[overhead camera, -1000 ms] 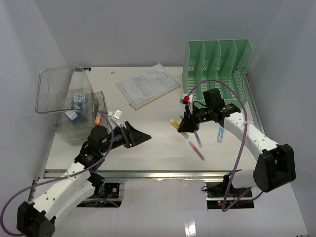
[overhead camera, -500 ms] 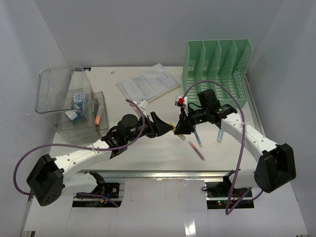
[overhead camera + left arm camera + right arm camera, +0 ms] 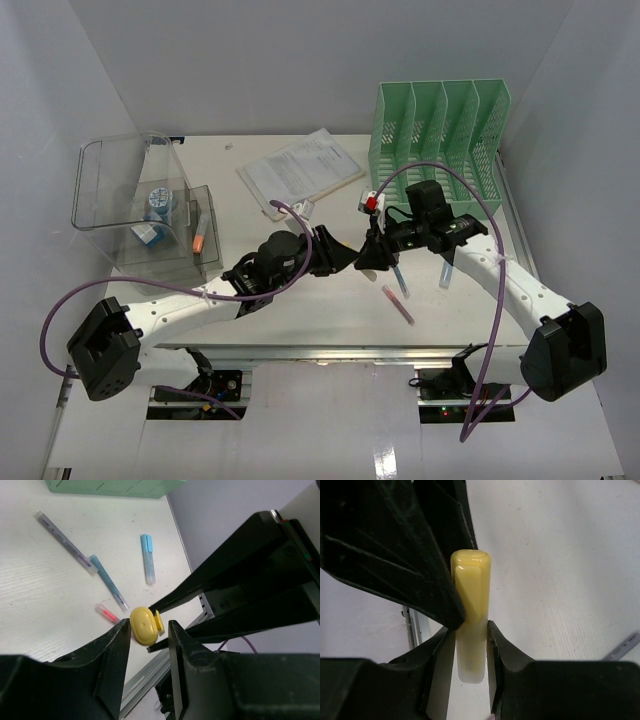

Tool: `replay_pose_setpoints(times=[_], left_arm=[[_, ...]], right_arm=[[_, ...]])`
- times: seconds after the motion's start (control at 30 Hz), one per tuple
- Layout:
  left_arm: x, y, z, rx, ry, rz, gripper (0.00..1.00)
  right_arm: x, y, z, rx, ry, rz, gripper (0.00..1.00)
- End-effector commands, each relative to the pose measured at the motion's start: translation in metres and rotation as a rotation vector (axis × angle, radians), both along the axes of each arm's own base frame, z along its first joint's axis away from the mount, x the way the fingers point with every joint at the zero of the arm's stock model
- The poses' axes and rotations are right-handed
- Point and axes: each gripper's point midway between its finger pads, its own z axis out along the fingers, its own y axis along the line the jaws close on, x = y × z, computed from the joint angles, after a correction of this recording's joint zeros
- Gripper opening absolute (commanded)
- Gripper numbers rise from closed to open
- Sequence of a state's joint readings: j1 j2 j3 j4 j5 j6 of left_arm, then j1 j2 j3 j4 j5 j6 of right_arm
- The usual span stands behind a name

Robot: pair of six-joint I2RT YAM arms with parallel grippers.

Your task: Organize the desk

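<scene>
My right gripper (image 3: 470, 629) is shut on the pale lower barrel of a yellow highlighter (image 3: 470, 592) and holds it above the white desk (image 3: 330, 312). My left gripper (image 3: 149, 630) meets it from the left, at mid-desk in the top view (image 3: 346, 257). Its jaws stand either side of the yellow cap (image 3: 145, 625). One left finger (image 3: 117, 647) touches the cap and a narrow gap shows at the other, so the gripper is still open. In the top view the two grippers hide only the middle of the highlighter.
Loose on the desk lie a red pen (image 3: 398, 303), a blue pen (image 3: 401, 281) and a light-blue marker (image 3: 446, 270). A mint-green file rack (image 3: 440, 130) stands back right, papers (image 3: 300, 172) lie at the back, and a clear bin (image 3: 140, 210) sits at the left.
My left arm swung right from beside the bin to the right gripper, and its jaws narrowed around the highlighter's cap. The right gripper stayed almost still, holding the highlighter.
</scene>
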State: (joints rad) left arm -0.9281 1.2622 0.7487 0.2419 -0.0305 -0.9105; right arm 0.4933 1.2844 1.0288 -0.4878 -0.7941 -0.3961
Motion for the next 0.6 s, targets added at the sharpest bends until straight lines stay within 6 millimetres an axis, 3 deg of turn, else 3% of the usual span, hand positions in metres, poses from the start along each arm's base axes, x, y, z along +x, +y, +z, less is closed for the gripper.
replay_pose_setpoints(times=[0.0,0.27,0.4,0.47,0.57], left_arm=[[0.0099,0.0013,0.0219,-0.031,-0.037,0.068,0.46],[0.0122,0.0065,0.0292,-0.043,-0.049,0.098,0.46],[0.0103,0.0038,0.0270,-0.044,-0.037,0.084,0.31],[0.0083,0.0037,0.0258,-0.045,-0.031,0.076,0.19],[0.0061,0.0050,0.0268,-0.046,-0.025,0.073,0.10]], right_arm=[[-0.0106,0.0079,0.0169,0.070,-0.026,0.044,0.09],[-0.0144,0.0064,0.0176,0.076,-0.029,0.044,0.10],[-0.0114,0.0067,0.0187,0.074,-0.034,0.031,0.17],[-0.0095,0.0064,0.0189,0.070,-0.040,0.023,0.24],[-0.0071,0.0065,0.0185,0.066,-0.043,0.018,0.35]])
